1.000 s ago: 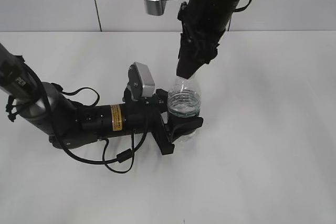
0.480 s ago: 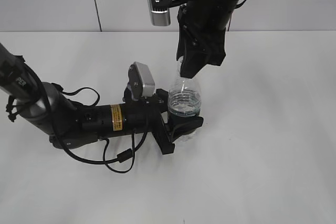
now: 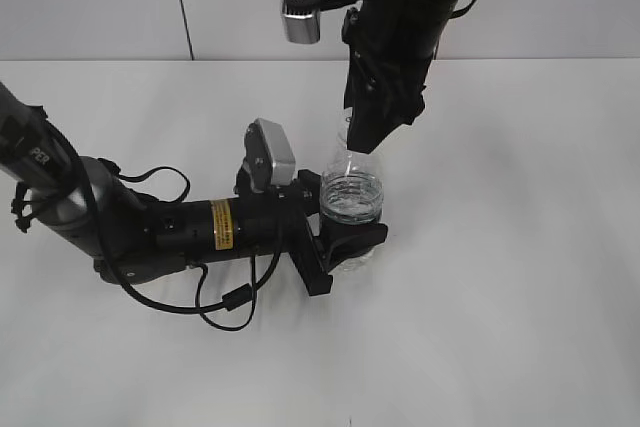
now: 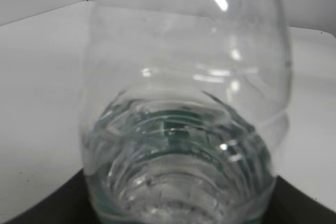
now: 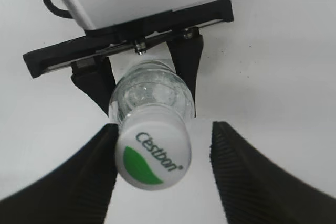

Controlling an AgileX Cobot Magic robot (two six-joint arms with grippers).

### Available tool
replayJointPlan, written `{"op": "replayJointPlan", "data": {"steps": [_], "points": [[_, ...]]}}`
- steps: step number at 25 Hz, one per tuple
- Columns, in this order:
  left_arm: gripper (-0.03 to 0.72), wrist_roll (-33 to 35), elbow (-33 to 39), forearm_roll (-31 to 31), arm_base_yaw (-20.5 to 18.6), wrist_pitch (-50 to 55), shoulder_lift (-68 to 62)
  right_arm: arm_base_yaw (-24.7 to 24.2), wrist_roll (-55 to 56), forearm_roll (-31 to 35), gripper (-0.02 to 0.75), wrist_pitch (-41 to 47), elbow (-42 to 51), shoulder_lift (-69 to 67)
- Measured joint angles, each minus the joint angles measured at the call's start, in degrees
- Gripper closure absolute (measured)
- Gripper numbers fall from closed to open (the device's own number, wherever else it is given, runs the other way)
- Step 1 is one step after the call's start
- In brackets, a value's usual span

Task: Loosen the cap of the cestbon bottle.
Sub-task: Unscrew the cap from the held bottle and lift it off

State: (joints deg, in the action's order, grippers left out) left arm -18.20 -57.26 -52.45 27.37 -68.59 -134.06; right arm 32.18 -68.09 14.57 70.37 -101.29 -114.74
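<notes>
item: small clear ribbed plastic cestbon bottle (image 3: 350, 209), standing on the white tabletop (image 3: 520, 287) near its middle. we log its long axis as upright, neck up, base down.

item: round white screw cap with green leaf mark (image 5: 153, 153), still seated on the neck, facing straight up at the right wrist camera.

left gripper (image 3: 345, 237): lies low along the table and clamps the bottle's lower body; we judge this braces it against twisting.

right gripper (image 5: 163, 150): hangs above, jaws parted around the cap, one pad touching, the other clear; no grip. we judge re-closing is needed to turn.
</notes>
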Motion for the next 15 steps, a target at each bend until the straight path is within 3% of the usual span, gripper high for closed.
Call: {"op": "replayJointPlan", "data": {"steps": [4, 15], "points": [[0.285, 0.0, 0.0, -0.4, 0.0, -0.1, 0.0, 0.0, 4.3, -0.4, 0.184, -0.2, 0.0, 0.0], [0.285, 0.0, 0.0, -0.5, 0.0, -0.2, 0.0, 0.0, 20.1, 2.6, 0.158, -0.3, 0.0, 2.0]]}}
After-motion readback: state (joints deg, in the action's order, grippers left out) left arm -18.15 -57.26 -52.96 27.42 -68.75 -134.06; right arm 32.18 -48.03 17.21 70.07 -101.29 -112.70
